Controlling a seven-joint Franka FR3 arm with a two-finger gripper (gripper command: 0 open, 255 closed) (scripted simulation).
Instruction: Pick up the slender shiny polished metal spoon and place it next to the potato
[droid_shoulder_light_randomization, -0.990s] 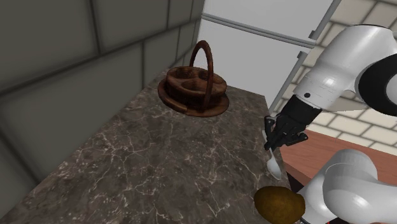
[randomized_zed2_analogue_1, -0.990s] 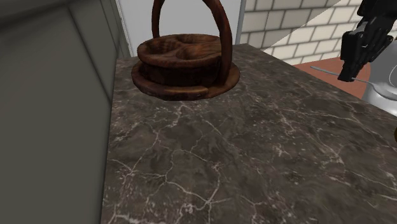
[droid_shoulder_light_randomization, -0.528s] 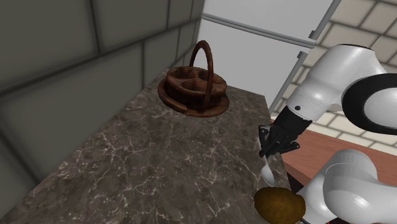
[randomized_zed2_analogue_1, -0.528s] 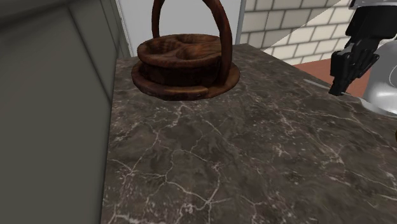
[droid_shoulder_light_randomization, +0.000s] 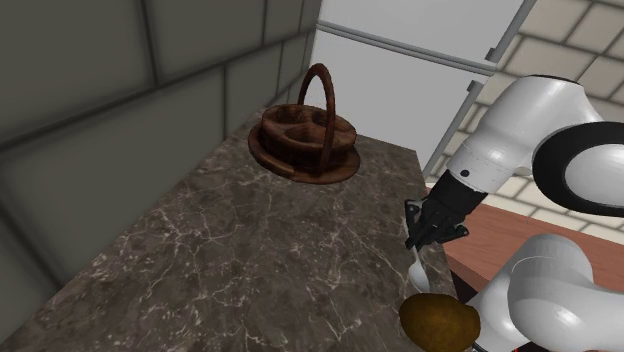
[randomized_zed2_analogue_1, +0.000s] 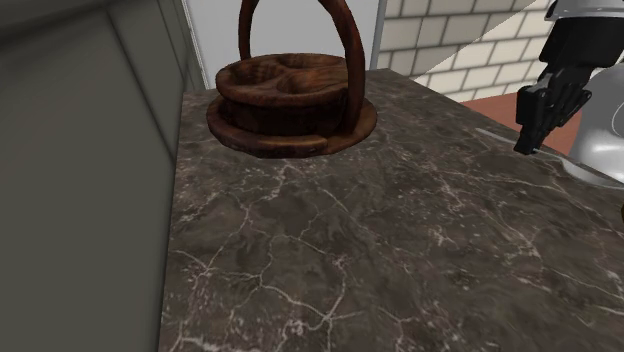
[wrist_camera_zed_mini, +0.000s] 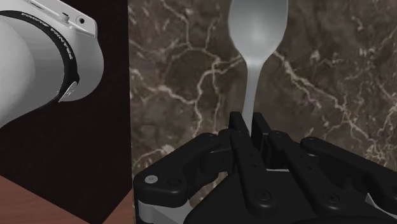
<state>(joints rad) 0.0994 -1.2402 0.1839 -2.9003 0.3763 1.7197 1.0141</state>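
Observation:
My black gripper (droid_shoulder_light_randomization: 414, 243) is shut on the handle of a pale metal spoon (droid_shoulder_light_randomization: 418, 274), which is held nearly level just beside the brown potato (droid_shoulder_light_randomization: 438, 322) at the marble counter's near right corner. In the wrist view the two fingers (wrist_camera_zed_mini: 238, 137) clasp the spoon's stem (wrist_camera_zed_mini: 252, 89), and its bowl (wrist_camera_zed_mini: 257, 28) points away from the hand over the dark marble. In the second exterior view the gripper (randomized_zed2_analogue_1: 526, 140) hovers over the counter's right edge, its fingers pointing down.
A dark wooden basket (droid_shoulder_light_randomization: 306, 135) with a tall arched handle stands at the far end of the marble counter (droid_shoulder_light_randomization: 230, 250). A grey wall runs along the shoulder view's left. The white arm's base (droid_shoulder_light_randomization: 555, 300) sits beside the potato. A white fridge (droid_shoulder_light_randomization: 410, 60) stands behind.
The gripper with the spoon has sunk lower and moved slightly toward the shoulder view's left, bringing the spoon's bowl down close to the potato. The basket and potato have not moved.

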